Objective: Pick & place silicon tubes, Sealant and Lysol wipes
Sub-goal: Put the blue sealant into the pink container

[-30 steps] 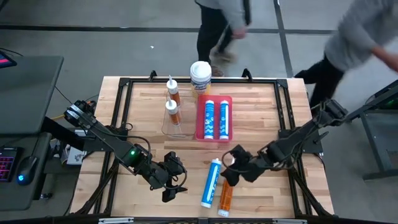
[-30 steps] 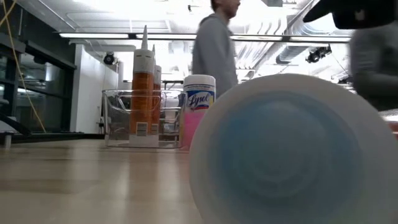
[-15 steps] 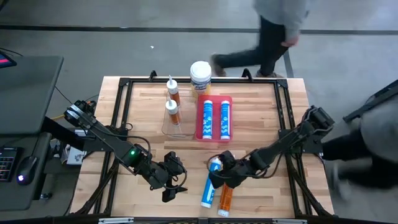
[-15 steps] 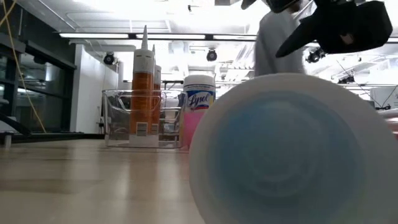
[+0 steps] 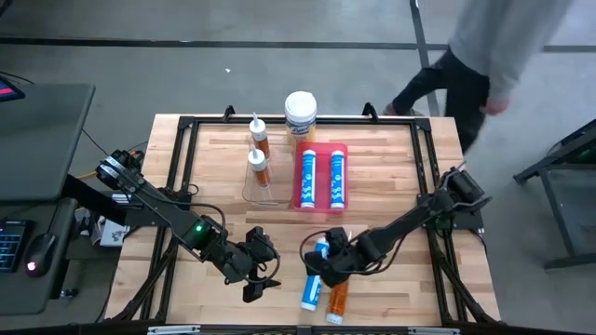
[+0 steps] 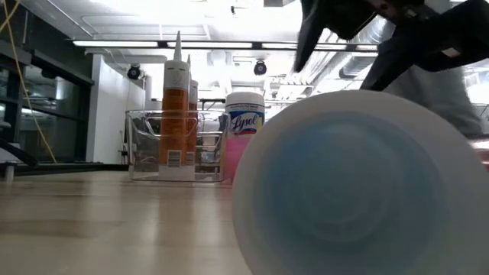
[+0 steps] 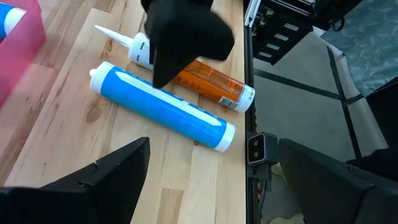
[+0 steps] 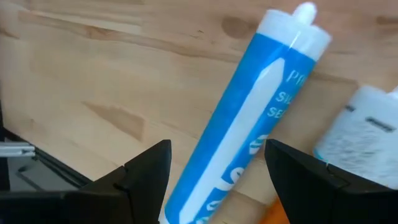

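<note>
A blue silicone cartridge [image 5: 311, 287] and an orange sealant cartridge [image 5: 337, 300] lie side by side on the table near its front edge. My right gripper [image 5: 317, 264] is open just above the blue cartridge [image 8: 242, 118], with one finger on either side of it, not touching. My left gripper [image 5: 260, 279] is open and empty, to the left of the blue cartridge [image 7: 161, 106]. The Lysol wipes canister [image 5: 300, 113] stands upright at the table's far edge. In the low view the blue cartridge's round end [image 6: 359, 183] fills the foreground.
A pink tray [image 5: 321, 149] holds two blue cartridges. A clear container [image 5: 250, 191] holds two upright orange cartridges. A black frame [image 5: 186, 140] runs around the table top. A person [image 5: 484, 56] walks beyond the far right corner.
My right gripper has gone toward the table's left and near edges and down, ending over the blue cartridge. The people beyond the far edge have walked to the right. The cartridges have stayed where they were.
</note>
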